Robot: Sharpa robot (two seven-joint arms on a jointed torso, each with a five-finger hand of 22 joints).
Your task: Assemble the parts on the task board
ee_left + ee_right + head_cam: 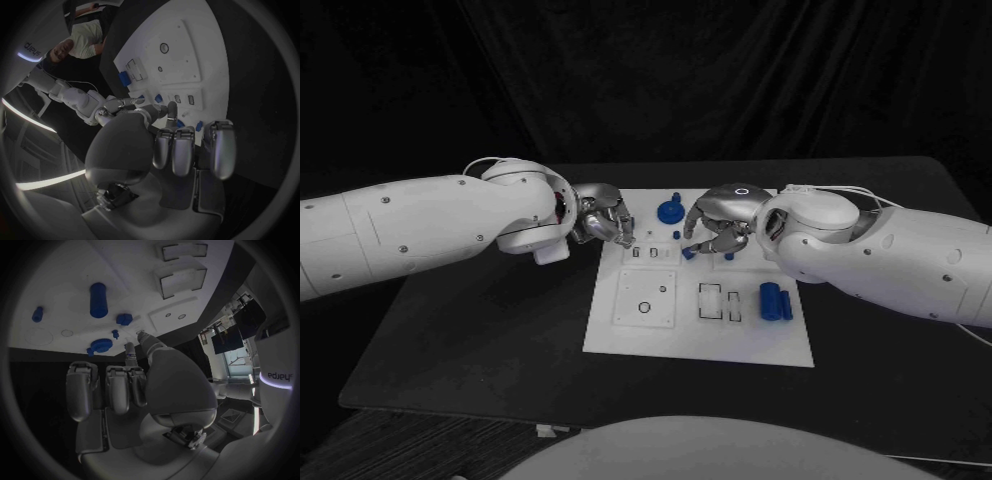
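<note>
The left hand (603,218) sits over the far left edge of the task board (697,345), fingers curled downward side by side; whether anything is held cannot be determined, and no part is visible in it. Directly below it on the task board lie small rectangular slots (651,252), apparently unfilled, and nearer the front a recessed panel carrying a round socket (643,308), also unfilled. Right of that panel, two upright rectangular slots (721,302) stand open. At the far edge of the task board, between the two hands, a round blue part (671,212) and a small blue peg (676,197) are visible. The right hand (718,225) hovers over the far centre of the task board, fingers bent downward toward small blue pieces (728,254) just beneath them; contact cannot be confirmed. Right of the open slots, a blue cylinder (770,301) lies loose on the task board. Judged from the empty sockets and loose parts, assembly is at an early stage, with most insertions outstanding.
</note>
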